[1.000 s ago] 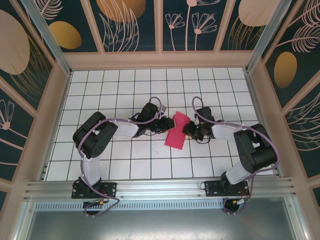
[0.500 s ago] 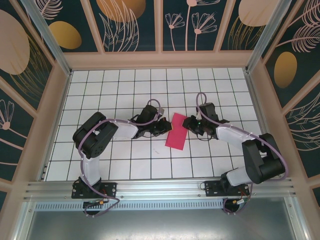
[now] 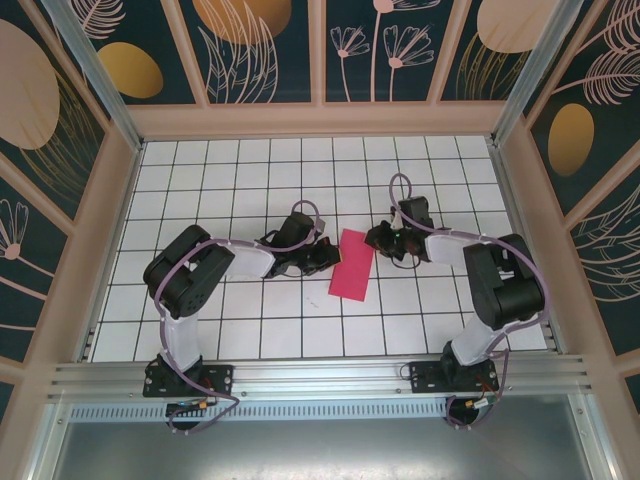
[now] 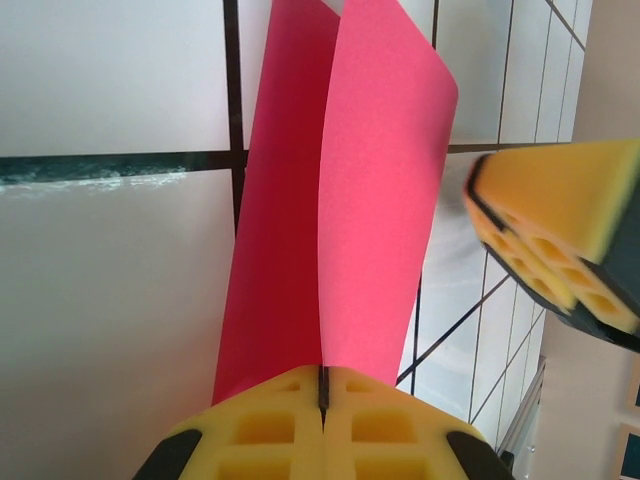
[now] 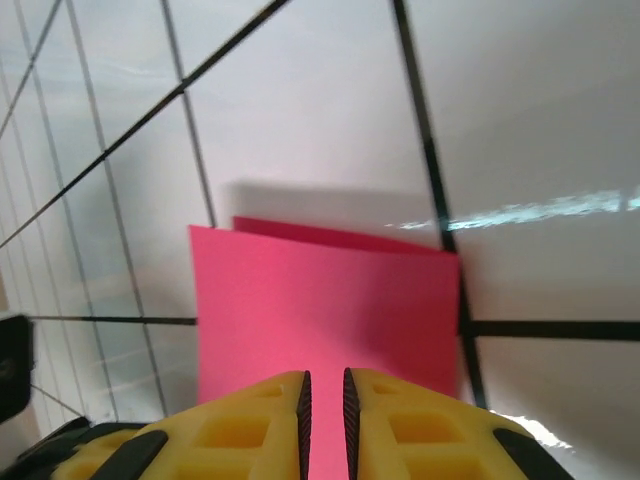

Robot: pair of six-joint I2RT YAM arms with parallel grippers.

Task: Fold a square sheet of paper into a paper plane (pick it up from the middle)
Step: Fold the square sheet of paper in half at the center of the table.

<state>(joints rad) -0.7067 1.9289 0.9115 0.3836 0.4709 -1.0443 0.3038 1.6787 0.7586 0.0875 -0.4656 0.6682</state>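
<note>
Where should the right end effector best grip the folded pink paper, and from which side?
Its right long edge, approached low from the right: the paper lies low on the tiles, and the left end effector holds the opposite edge.

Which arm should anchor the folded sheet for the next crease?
Left. The left gripper is shut on the square sheet of paper, with both layers pinched between its fingers. The right gripper sits by the sheet's edge, jaws nearly closed, with no visible grip, so it is free to press.
</note>
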